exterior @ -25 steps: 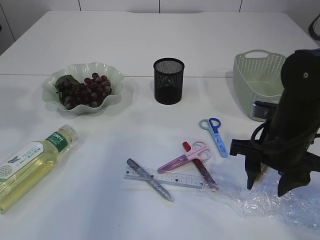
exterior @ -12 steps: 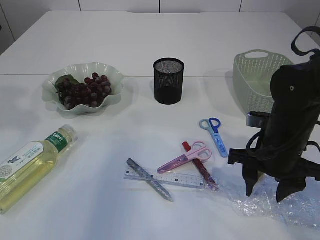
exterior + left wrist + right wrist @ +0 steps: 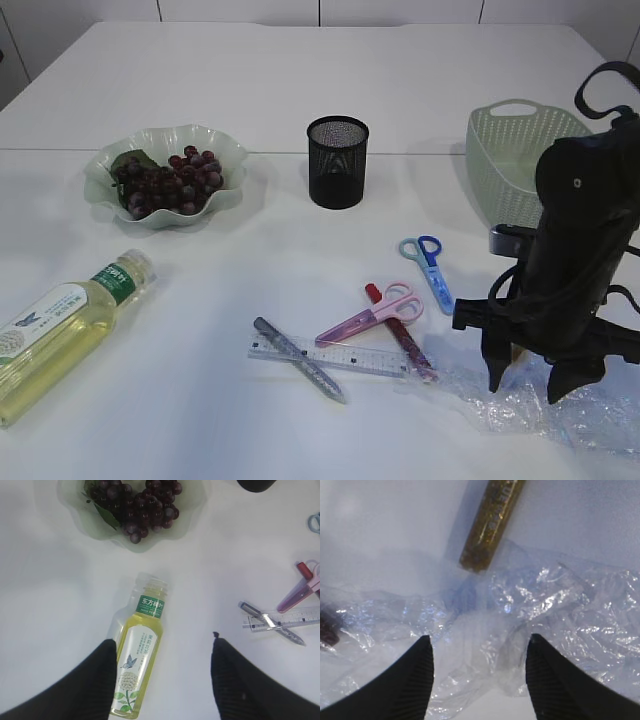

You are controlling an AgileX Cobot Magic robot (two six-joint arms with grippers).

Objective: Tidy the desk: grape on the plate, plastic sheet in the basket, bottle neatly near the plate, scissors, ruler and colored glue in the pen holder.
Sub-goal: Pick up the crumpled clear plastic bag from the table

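Spanning the room, white table [image 3: 300, 80]

The white tabletop [image 3: 300, 80] carries a plate [image 3: 100, 165] of grapes, bottle [image 3: 65, 325], pen holder [image 3: 337, 162], basket [image 3: 500, 150], blue scissors [image 3: 430, 268], pink scissors [image 3: 368, 315], ruler [image 3: 345, 357], glue pens [image 3: 300, 360] and plastic sheet [image 3: 545, 415].

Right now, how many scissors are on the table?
2. The blue scissors lie to the right of the middle, in front of the pen holder. The pink scissors lie nearer the front, crossing the red glue pen above the ruler. None looks hidden.
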